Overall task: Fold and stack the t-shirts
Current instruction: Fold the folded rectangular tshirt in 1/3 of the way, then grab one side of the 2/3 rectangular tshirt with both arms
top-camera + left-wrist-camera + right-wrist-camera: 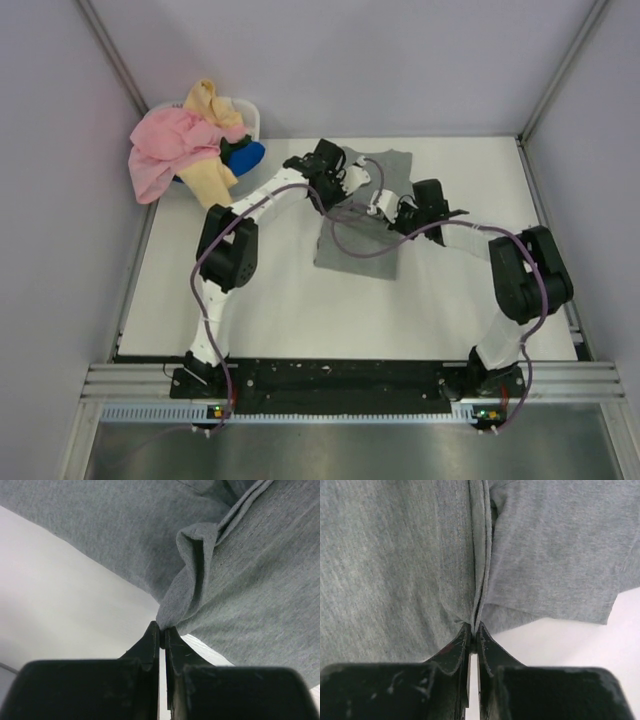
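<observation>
A heather grey t-shirt lies partly folded in the middle of the white table. My left gripper is shut on a bunched edge of the grey t-shirt at its far left side. My right gripper is shut on a hemmed edge of the grey t-shirt at its middle right. A pink t-shirt, a pale yellow t-shirt and a blue t-shirt are heaped over a basket at the far left.
A small white plastic basket stands at the far left corner under the heap of shirts. Grey walls enclose the table on three sides. The arm bases sit on a black rail at the near edge.
</observation>
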Tool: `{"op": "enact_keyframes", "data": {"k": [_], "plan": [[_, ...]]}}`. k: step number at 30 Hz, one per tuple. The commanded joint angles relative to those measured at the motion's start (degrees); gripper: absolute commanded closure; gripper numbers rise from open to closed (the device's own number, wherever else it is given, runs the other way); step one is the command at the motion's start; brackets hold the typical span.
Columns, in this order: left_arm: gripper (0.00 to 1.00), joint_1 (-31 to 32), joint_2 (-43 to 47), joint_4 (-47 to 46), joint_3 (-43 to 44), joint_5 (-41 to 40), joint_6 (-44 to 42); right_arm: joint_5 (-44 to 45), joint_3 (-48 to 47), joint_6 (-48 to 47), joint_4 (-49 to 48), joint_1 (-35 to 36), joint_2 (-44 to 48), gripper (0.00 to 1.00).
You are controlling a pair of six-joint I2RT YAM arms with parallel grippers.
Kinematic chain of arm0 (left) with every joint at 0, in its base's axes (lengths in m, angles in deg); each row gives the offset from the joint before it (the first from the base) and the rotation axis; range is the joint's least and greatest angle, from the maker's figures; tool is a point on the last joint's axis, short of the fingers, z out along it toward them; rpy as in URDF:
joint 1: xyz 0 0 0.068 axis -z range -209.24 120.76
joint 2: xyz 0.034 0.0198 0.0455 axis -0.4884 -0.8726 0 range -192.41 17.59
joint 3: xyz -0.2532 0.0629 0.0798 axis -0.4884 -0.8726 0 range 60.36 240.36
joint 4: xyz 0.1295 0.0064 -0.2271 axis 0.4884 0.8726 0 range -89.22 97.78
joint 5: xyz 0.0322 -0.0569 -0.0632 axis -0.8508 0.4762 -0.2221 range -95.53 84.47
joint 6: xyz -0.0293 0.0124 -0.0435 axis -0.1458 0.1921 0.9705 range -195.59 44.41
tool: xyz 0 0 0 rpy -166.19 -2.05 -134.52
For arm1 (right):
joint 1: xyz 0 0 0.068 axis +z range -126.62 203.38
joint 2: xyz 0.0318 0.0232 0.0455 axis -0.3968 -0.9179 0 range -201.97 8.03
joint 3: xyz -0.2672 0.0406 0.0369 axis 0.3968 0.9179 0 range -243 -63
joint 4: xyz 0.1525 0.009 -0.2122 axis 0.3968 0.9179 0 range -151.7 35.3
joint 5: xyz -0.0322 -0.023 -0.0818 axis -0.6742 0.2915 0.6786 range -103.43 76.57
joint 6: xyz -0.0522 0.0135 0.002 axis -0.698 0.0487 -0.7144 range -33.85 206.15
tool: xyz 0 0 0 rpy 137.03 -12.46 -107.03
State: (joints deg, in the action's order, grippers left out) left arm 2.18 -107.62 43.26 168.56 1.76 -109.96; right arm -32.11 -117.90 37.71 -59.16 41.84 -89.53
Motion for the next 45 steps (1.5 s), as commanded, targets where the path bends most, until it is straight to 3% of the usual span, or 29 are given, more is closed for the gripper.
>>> {"op": "enact_keyframes", "data": {"k": [1, 3, 5, 7, 9, 12, 15, 17, 19, 22, 31, 34, 35, 37, 39, 40, 45], "plan": [[0.92, 0.1, -2.3, -2.2, 4.2, -4.7, 1.1, 2.3, -5.9, 2.1, -5.6, -0.6, -3.7, 0.90], [0.68, 0.0, -3.0, -4.5, 5.0, -8.5, 2.4, 6.9, -8.1, 5.9, -7.6, -0.9, -5.5, 0.82], [0.43, -0.2, -3.6, -7.1, 6.7, -11.7, 3.6, 11.9, -10.6, 13.7, -9.8, -2.8, -6.7, 0.66], [0.34, -1.0, -4.3, -7.8, 10.5, -13.7, 5.4, 12.4, -13.3, 21.0, -8.9, -5.4, -6.1, 0.53], [0.31, -2.4, -4.3, -6.1, 14.6, -13.2, 7.6, 8.6, -14.8, 24.1, -5.5, -7.1, -3.0, 0.49], [0.35, -3.8, -0.2, -3.6, 12.7, -3.8, 7.8, 4.1, -10.6, 16.6, -1.0, -5.0, 4.5, 0.46], [0.37, -3.4, 11.2, -2.6, -2.0, 15.3, -6.7, -0.9, 2.7, 2.3, -1.1, -0.3, 14.1, 0.40], [0.35, -2.3, 17.8, -3.4, -17.1, 22.3, -18.2, -7.3, 10.0, -6.0, 2.5, 2.6, 19.7, 0.35], [0.34, -0.9, 22.2, -6.8, -26.4, 22.4, -23.1, -8.9, 14.7, -10.4, 6.9, 5.4, 22.5, 0.32], [0.34, 0.9, 23.7, -7.9, -33.1, 21.4, -25.5, -3.0, 16.8, -11.8, 10.0, 10.3, 22.1, 0.32], [0.30, 3.7, 21.7, -15.1, -39.6, 17.7, -24.1, 2.1, 15.1, -12.1, 7.7, 12.9, 11.5, 0.39], [0.34, 4.8, 19.7, -16.4, -40.1, 13.4, -23.4, 4.9, 14.7, -11.3, 6.9, 12.9, 10.2, 0.48], [0.40, 5.1, 19.0, -16.5, -40.2, 12.5, -23.0, 5.4, 14.6, -11.1, 6.5, 12.9, 10.1, 0.56], [0.65, 5.5, 18.5, -16.4, -40.2, 11.3, -22.4, 5.8, 14.4, -10.6, 6.8, 12.9, 9.9, 0.85], [0.94, 5.8, 18.7, -15.0, -39.7, 10.0, -21.4, 6.0, 13.9, -10.3, 8.6, 12.9, 10.5, 1.00], [1.00, 5.8, 19.0, -13.6, -39.3, 9.8, -20.8, 6.2, 13.5, -10.0, 10.3, 13.1, 11.3, 1.00], [1.00, 5.8, 25.4, -4.4, -39.4, 13.2, -18.7, 4.5, 13.1, -8.8, 18.8, 16.1, 21.5, 1.00]]}}
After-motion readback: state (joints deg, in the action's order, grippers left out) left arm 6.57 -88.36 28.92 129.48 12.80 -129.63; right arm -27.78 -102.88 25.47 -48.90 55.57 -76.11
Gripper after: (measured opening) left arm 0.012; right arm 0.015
